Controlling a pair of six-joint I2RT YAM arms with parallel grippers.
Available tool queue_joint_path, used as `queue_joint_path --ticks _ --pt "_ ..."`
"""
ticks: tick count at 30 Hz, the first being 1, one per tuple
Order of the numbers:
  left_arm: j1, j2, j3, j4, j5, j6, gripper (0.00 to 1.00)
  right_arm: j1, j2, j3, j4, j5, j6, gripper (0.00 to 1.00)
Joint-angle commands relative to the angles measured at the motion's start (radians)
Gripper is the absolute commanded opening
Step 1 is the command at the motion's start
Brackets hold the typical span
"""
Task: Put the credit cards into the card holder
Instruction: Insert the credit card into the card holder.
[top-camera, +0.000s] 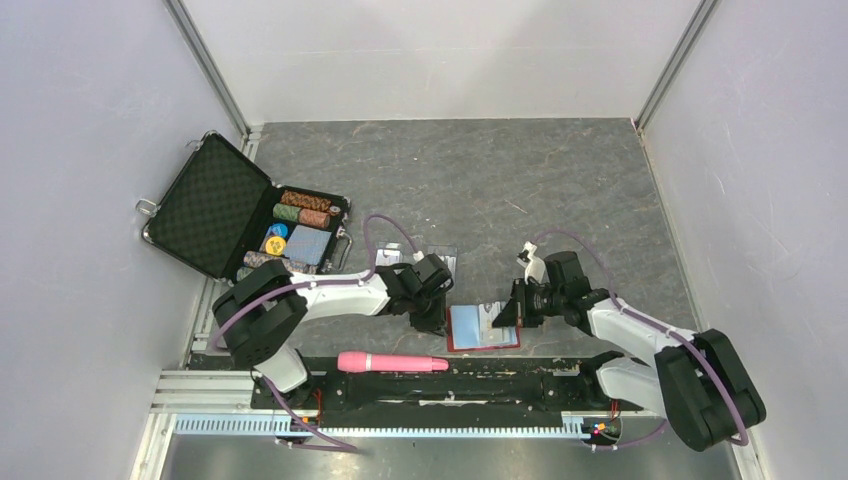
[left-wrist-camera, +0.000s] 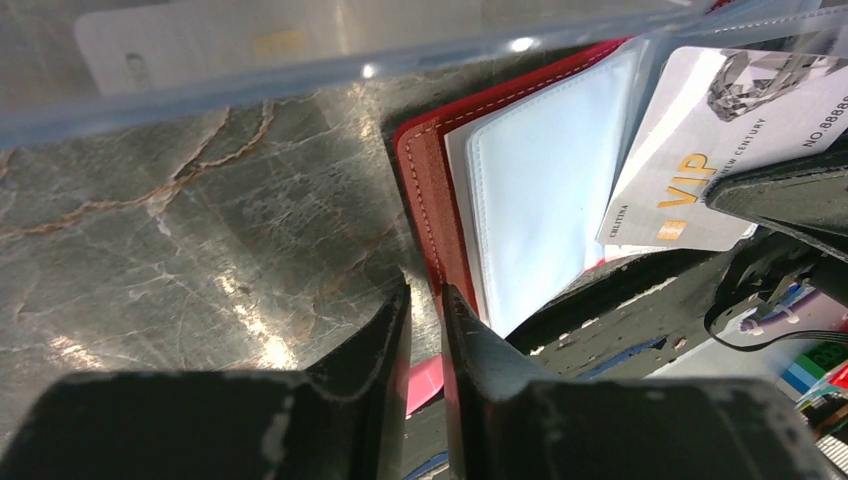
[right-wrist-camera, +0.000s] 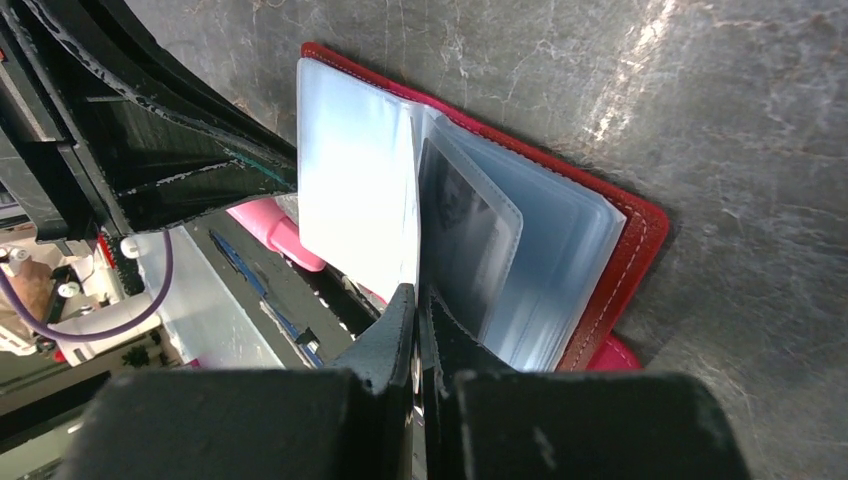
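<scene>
The red card holder (top-camera: 484, 328) lies open on the grey table between my two grippers, its pale blue pockets fanned up (right-wrist-camera: 560, 250). My right gripper (right-wrist-camera: 417, 300) is shut on a credit card. In the left wrist view this card (left-wrist-camera: 690, 140) is pale with a gold "VIP" mark, and its far edge sits among the pocket leaves. I cannot tell if it is inside a pocket. My left gripper (left-wrist-camera: 425, 295) is at the holder's left red edge (left-wrist-camera: 425, 170), jaws a narrow slit apart, holding nothing. Another card (left-wrist-camera: 200, 40) lies in the clear case (left-wrist-camera: 350, 70).
The clear plastic case (top-camera: 432, 258) lies just behind the left gripper. An open black chip briefcase (top-camera: 215, 205) with chip stacks stands at the back left. A pink cylinder (top-camera: 392, 362) lies on the black base rail in front of the holder. Grey walls close in both sides.
</scene>
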Motion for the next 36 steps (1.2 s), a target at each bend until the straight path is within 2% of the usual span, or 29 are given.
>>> queue_joint_path --ticks 1,8,17,36 --pt "-0.012 0.048 0.024 -0.028 -0.032 0.06 0.19 0.006 0.04 -0.016 0.071 -0.026 -0.001 0.0" --pt "-0.021 0.08 0.039 -0.046 -0.036 0.073 0.11 0.006 0.085 -0.002 0.096 -0.067 0.023 0.0" --pt "-0.027 0.098 0.041 -0.051 -0.041 0.072 0.1 0.006 0.147 -0.014 0.161 -0.11 0.029 0.0" --pt "-0.04 0.114 0.04 -0.05 -0.047 0.057 0.07 0.006 0.078 -0.168 0.386 -0.084 0.214 0.0"
